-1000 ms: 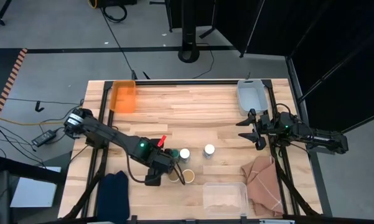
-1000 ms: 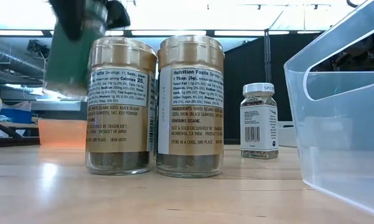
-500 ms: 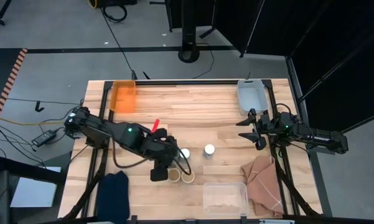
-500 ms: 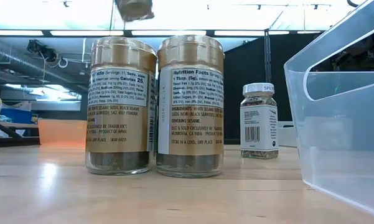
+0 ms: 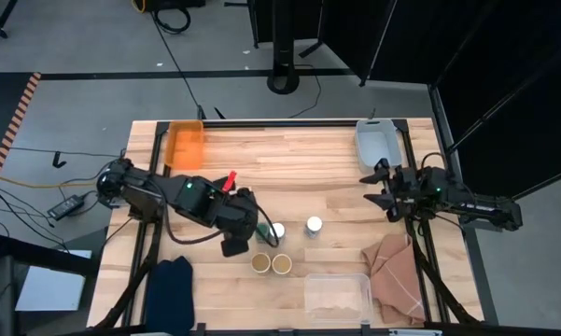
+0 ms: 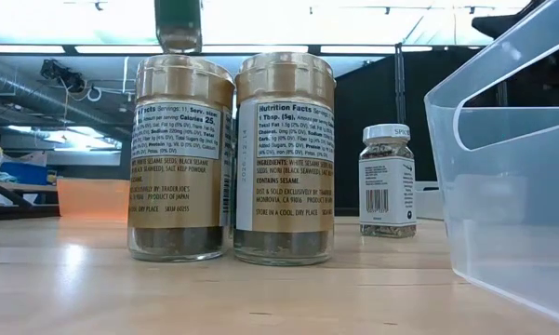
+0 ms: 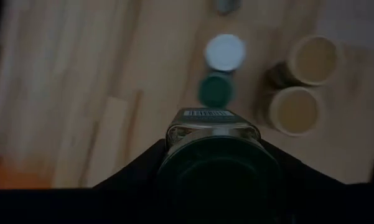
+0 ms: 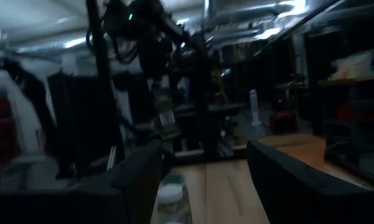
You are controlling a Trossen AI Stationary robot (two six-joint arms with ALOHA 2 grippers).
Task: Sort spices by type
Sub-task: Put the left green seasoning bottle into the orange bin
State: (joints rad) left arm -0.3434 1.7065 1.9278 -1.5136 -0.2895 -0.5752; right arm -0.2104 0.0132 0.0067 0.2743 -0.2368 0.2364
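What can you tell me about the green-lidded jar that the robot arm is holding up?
The green-lidded jar is a small spice jar with clear sides, a dark green lid and a barcode label near the top. It is off the table, gripped between the two dark fingers of the left gripper, which is shut on it. It hangs over the wooden table, near a second green-lidded jar and a white-lidded jar standing below. In the level view only its bottom end shows, above the two tan-lidded jars.

The high view looks straight down on the whole tabletop. The low view looks level, very near the two tan-lidded jars, which both views share.
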